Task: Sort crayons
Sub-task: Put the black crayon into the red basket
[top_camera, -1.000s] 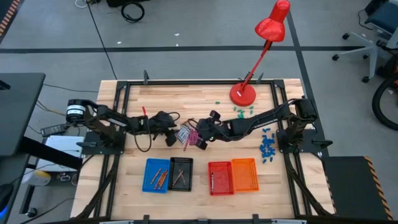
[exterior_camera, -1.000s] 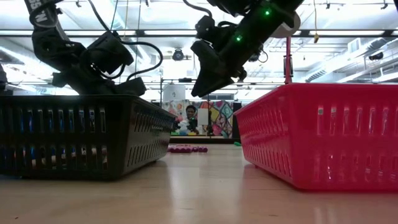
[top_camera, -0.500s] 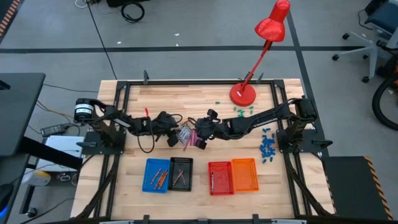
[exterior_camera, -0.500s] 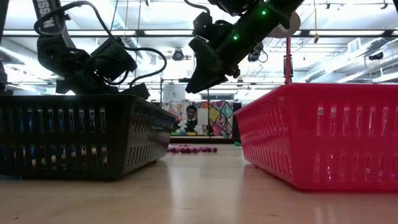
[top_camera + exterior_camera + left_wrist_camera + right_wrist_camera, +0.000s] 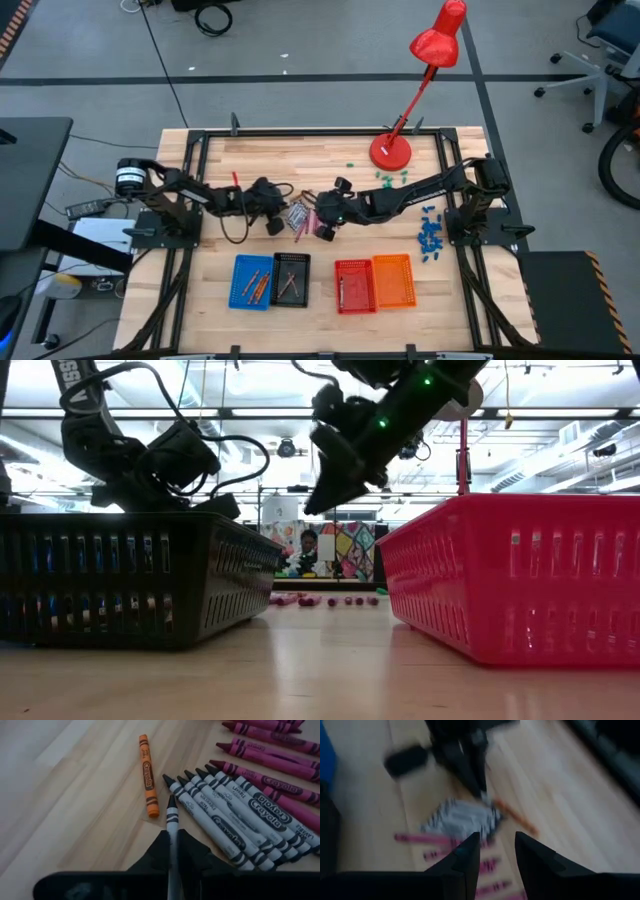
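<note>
A pile of crayons [image 5: 298,215] lies mid-table: grey ones [image 5: 235,815], magenta ones [image 5: 270,762] and one orange one [image 5: 147,775], all flat on the wood. My left gripper [image 5: 172,845] is at the pile's left edge [image 5: 279,222], shut on a grey crayon [image 5: 171,817]. My right gripper [image 5: 322,225] hovers open just right of the pile; in its wrist view [image 5: 495,855] nothing is between the fingers, and the grey crayons [image 5: 462,820] lie ahead. My left gripper pinches one grey crayon between its two fingers [image 5: 161,851], on the paper-wrapped shaft [image 5: 172,827] behind the black tip. The crayon runs along the fingers and its tip sticks out past them. The fingers slant down from the table's left. Whether it is clear of the table, I cannot tell.
Along the near side stand a blue tray [image 5: 252,281], a black tray [image 5: 290,279], a red tray [image 5: 354,286] and an orange tray [image 5: 393,280]. A red desk lamp [image 5: 391,152] stands at the far edge. Blue chunks [image 5: 431,235] lie at the right.
My left gripper has lowered to the table, at the crayon pile's left edge. In the low view the magenta crayons on the table have spread apart toward the right.
</note>
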`<act>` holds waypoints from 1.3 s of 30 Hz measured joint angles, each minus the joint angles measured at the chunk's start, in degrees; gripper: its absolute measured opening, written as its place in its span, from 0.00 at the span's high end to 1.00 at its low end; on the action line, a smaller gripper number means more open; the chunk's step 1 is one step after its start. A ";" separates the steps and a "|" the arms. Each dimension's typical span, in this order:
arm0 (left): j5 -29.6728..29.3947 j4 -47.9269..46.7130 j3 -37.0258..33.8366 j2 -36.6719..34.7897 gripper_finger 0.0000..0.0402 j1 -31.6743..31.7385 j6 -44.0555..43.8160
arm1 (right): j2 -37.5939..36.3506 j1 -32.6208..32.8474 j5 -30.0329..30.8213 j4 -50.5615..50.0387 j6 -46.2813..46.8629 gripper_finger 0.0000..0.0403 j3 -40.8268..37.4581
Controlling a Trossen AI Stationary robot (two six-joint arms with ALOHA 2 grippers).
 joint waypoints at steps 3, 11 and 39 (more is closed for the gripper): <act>-0.04 -1.93 -0.35 -2.73 0.94 0.02 0.02 | 0.00 -1.54 -1.15 -6.71 4.65 0.68 0.00; -0.26 -5.02 -0.58 -9.12 0.93 -0.05 0.07 | 0.00 -3.61 -4.33 -7.62 7.26 0.68 0.00; 0.23 30.97 -0.28 -13.04 0.92 -3.34 7.67 | 0.00 -4.91 -7.64 39.91 -3.71 0.64 -11.96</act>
